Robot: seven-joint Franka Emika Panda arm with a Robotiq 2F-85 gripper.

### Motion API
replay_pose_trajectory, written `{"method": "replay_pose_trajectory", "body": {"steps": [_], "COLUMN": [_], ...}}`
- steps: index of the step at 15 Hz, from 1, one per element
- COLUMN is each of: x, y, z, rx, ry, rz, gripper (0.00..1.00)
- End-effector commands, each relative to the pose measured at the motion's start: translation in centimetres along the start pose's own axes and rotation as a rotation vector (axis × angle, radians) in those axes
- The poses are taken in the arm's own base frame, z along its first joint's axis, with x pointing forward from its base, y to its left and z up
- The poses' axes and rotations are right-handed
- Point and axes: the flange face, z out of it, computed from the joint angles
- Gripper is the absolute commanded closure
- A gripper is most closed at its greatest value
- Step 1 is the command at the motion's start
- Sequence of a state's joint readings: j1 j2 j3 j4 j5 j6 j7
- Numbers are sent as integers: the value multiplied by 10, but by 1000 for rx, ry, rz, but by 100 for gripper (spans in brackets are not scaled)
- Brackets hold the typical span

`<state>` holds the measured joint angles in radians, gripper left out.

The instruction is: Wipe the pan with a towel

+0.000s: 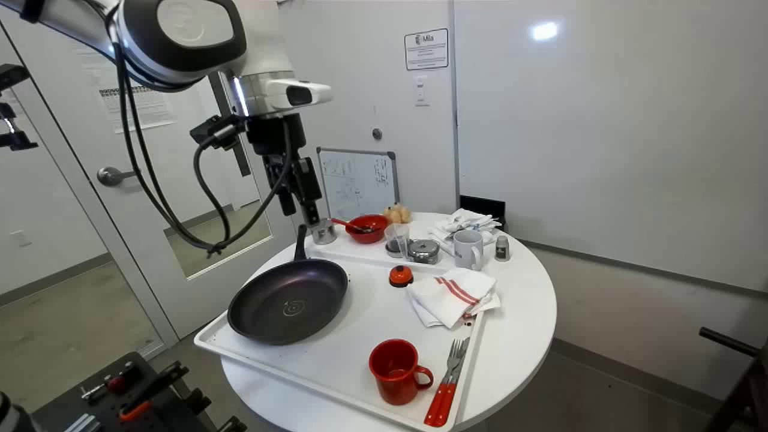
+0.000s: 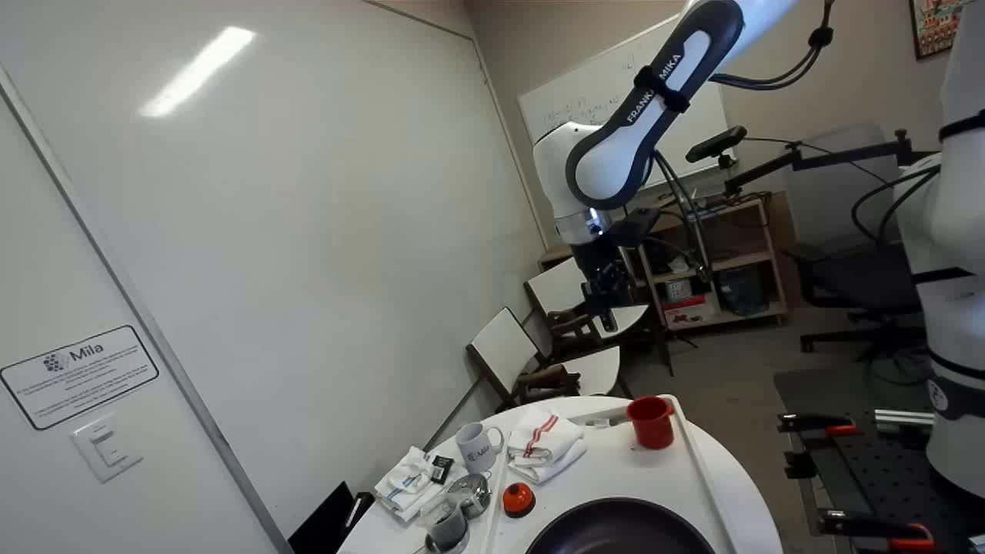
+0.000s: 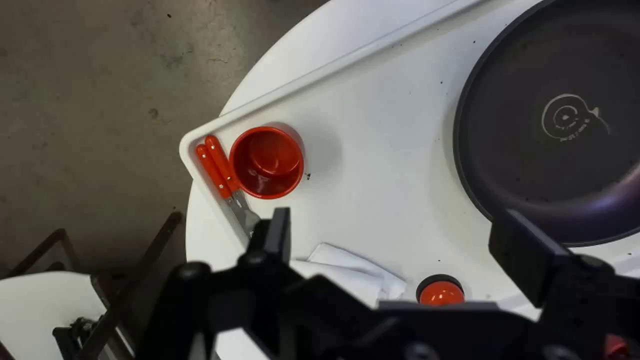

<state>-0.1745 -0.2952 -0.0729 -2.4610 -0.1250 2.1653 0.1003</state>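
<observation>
1. My gripper [image 3: 396, 232] stands spread, its two dark, blocky fingers well apart across the lower half of the wrist view.
2. The frying pan [image 1: 288, 303] sits left of centre in an exterior view: dark, smooth, round, with a low flaring wall, a pale circular mark on its floor and a black handle pointing toward the top of the frame.
3. The towel [image 1: 450, 297], white cloth with red stripes, lies folded right of centre, partly covering the rim of the white tray [image 1: 366, 324].
4. That shallow tray holds the pan, an orange-red dome [image 1: 401, 275] on a black base, a glossy red mug [image 1: 393, 384] at lower centre and a red-handled fork [image 1: 450, 366] just right of it.
5. Higher in the frame, on the round white counter [image 1: 528, 318], a red bowl [image 1: 367, 236] holds a red-handled utensil [image 1: 344, 224]; nearby stands a clear tumbler [image 1: 397, 236], its contents unclear to me.
</observation>
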Motion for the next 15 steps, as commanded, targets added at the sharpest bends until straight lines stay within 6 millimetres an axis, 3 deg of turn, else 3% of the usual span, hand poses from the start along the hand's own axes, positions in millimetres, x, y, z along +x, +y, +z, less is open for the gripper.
{"method": "replay_pose_trajectory", "body": {"steps": [1,9,12,15], "x": [0,0,17,47], "y": [0,0,2,0], "z": [0,0,1,2], "rx": [0,0,4,19], "ry": [-1,-1,8,28], "rz": [0,0,-6,-17], "gripper": [0,0,0,0]}}
